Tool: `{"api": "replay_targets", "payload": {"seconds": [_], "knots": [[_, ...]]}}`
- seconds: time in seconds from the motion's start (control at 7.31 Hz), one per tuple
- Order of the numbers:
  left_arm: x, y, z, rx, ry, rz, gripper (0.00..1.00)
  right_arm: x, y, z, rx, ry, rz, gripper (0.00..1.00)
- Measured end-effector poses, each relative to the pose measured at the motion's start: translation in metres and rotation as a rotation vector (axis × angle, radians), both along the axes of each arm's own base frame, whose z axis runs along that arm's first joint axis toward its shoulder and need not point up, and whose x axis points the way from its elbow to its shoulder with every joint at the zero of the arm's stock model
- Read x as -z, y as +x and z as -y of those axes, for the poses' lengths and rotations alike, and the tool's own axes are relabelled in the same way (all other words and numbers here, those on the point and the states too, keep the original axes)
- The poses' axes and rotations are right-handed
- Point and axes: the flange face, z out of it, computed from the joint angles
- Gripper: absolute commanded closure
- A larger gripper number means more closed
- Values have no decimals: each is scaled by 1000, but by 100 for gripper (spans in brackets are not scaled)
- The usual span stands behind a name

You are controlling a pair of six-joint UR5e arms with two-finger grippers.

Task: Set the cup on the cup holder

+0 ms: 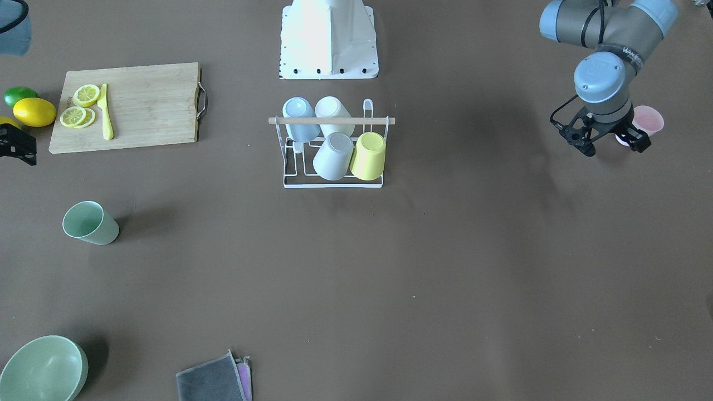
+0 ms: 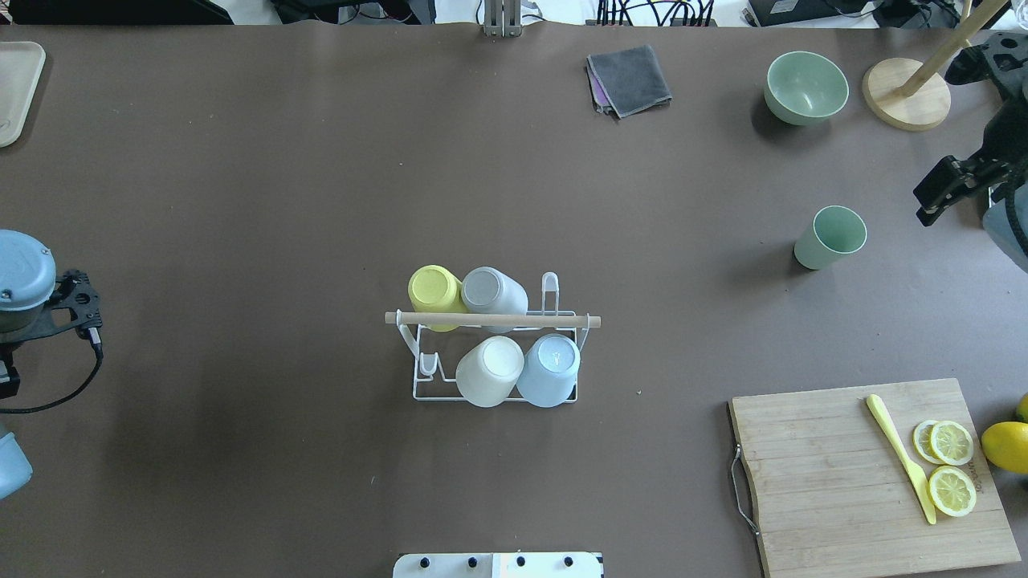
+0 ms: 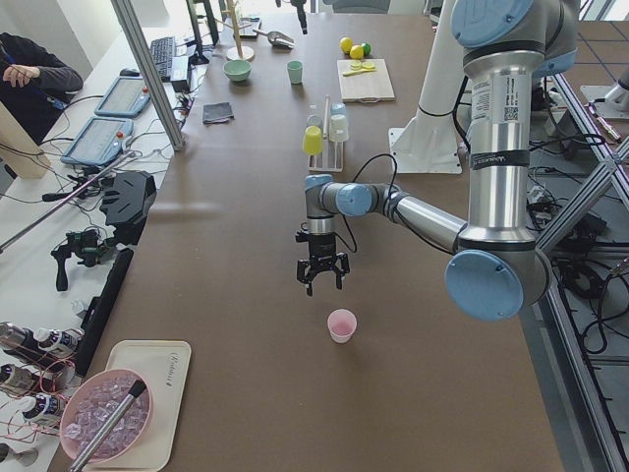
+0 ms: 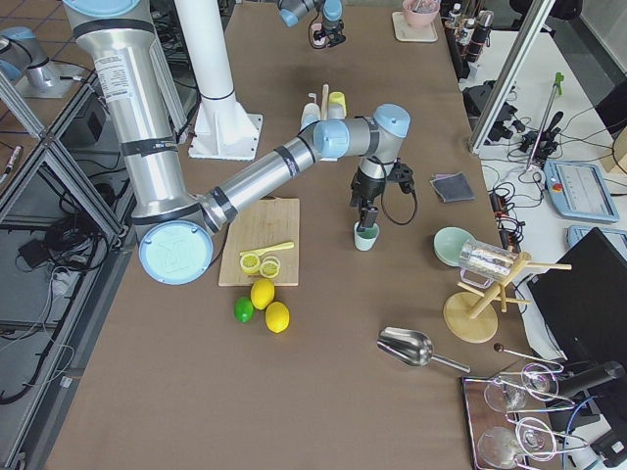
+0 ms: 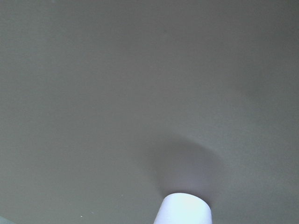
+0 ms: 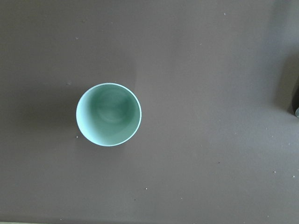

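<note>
The cup holder point(image 1: 333, 179), a white wire rack with a wooden rod point(image 2: 491, 319), stands mid-table with several cups upside down on its prongs. A green cup point(image 2: 831, 237) stands upright on the table, also in the right wrist view point(image 6: 108, 114). My right gripper point(image 2: 960, 186) hovers close by it, only partly in view, and looks open and empty. A pink cup point(image 1: 647, 120) stands upright at the other end of the table. My left gripper point(image 1: 610, 143) hangs open and empty just beside it; the cup's base shows in the left wrist view point(image 5: 183, 208).
A cutting board point(image 2: 871, 474) holds lemon slices point(image 2: 950, 461) and a yellow knife point(image 2: 899, 453). Whole lemons point(image 1: 34, 111) and a lime point(image 1: 19, 96) lie beside it. A green bowl point(image 2: 805, 87), folded cloths point(image 2: 629, 79) and a wooden stand point(image 2: 906, 103) sit at the far edge.
</note>
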Motion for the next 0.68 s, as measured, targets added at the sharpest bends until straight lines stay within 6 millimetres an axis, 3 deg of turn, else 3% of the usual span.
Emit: {"api": "replay_targets", "payload": {"seconds": [0.27, 0.68], "knots": [[-11, 6, -10, -139, -23, 65, 1, 13, -23, 27, 69, 22, -48, 0], [-36, 5, -13, -344, -44, 130, 2, 25, -52, 96, 209, -29, -139, 0]]}}
